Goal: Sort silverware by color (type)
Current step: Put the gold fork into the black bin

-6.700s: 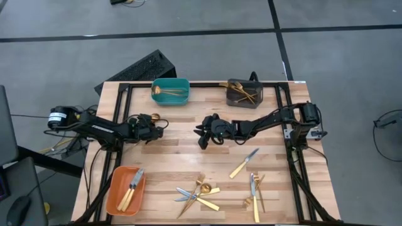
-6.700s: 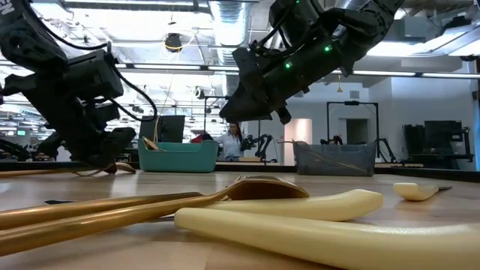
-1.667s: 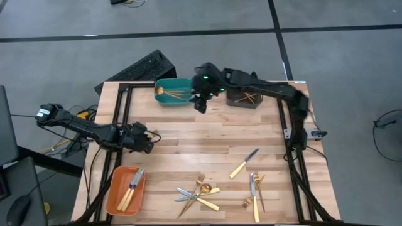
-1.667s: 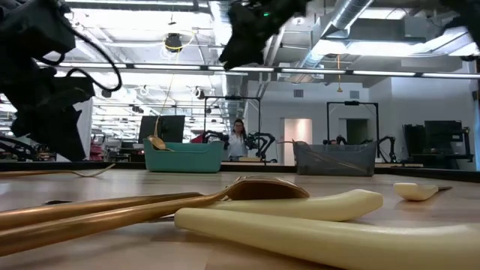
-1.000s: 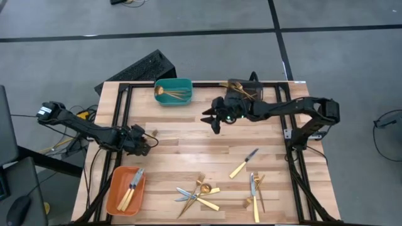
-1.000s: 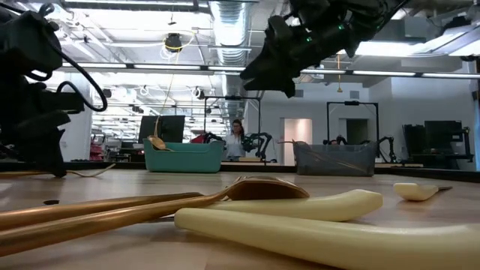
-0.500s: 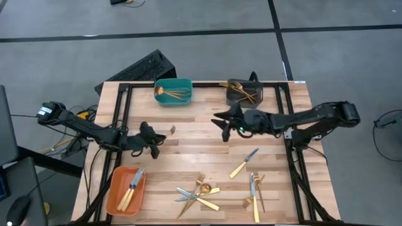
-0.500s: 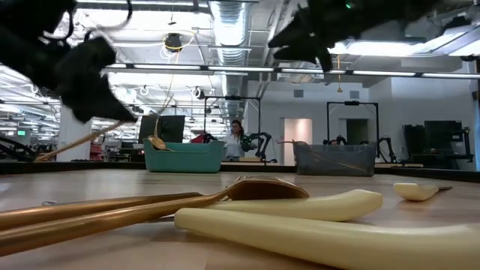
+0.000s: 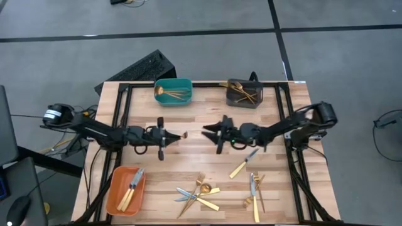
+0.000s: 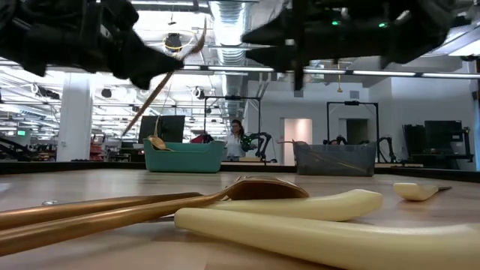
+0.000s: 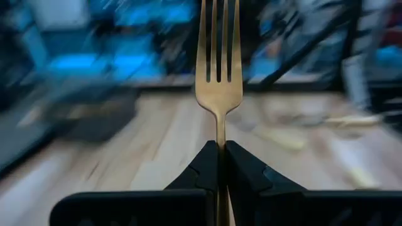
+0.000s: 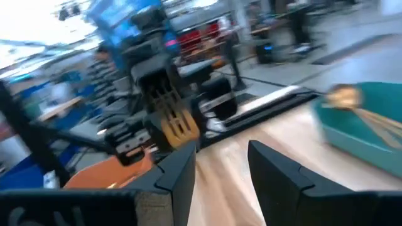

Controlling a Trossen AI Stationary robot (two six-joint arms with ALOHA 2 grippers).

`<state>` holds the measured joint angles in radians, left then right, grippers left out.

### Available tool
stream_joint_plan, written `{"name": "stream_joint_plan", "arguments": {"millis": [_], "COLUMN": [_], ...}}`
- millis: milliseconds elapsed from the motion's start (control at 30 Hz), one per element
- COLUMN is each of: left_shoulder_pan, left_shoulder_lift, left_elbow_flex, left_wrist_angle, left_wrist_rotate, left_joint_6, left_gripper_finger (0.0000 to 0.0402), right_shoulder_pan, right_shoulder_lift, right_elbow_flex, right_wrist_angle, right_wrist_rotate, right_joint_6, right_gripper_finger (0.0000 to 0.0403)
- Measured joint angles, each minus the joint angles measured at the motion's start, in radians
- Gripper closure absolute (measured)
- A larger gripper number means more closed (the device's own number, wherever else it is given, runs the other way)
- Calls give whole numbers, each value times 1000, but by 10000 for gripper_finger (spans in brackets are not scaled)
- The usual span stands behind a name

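One gold fork (image 11: 218, 59) is clamped by its handle in your left tool (image 9: 164, 137), lifted off the surface (image 9: 188, 157), its long axis steeply upright, crosswise to the fingers, with the tines pointing up. The right tool faces it, jaws parted and holding nothing. A handover looks likely to me; the dark grey bin (image 9: 245, 93) with the other forks sits nearer the right arm.
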<state>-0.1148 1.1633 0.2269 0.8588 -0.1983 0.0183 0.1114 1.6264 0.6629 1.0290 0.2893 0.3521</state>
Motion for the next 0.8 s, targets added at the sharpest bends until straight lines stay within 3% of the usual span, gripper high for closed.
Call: {"name": "stream_joint_plan", "arguments": {"millis": [133, 200, 433, 800], "left_shoulder_pan": [39, 52, 80, 80], "left_shoulder_lift": [91, 133, 242, 274], "left_elbow_flex": [0, -1, 24, 55], "left_wrist_angle": [157, 214, 317, 321], "left_wrist_rotate": [144, 193, 239, 214], "left_joint_6": [38, 42, 67, 73], "left_gripper_finger": [399, 399, 399, 399], "right_shoulder_pan": [12, 22, 16, 18], "right_shoulder_lift": [102, 146, 243, 244], "right_elbow_flex": [99, 144, 274, 294], "right_wrist_angle": [2, -1, -23, -91], "right_wrist_rotate": [-200, -238, -211, -46], "right_joint_6": [-47, -79, -133, -177], "right_gripper_finger": [232, 229, 221, 231]}}
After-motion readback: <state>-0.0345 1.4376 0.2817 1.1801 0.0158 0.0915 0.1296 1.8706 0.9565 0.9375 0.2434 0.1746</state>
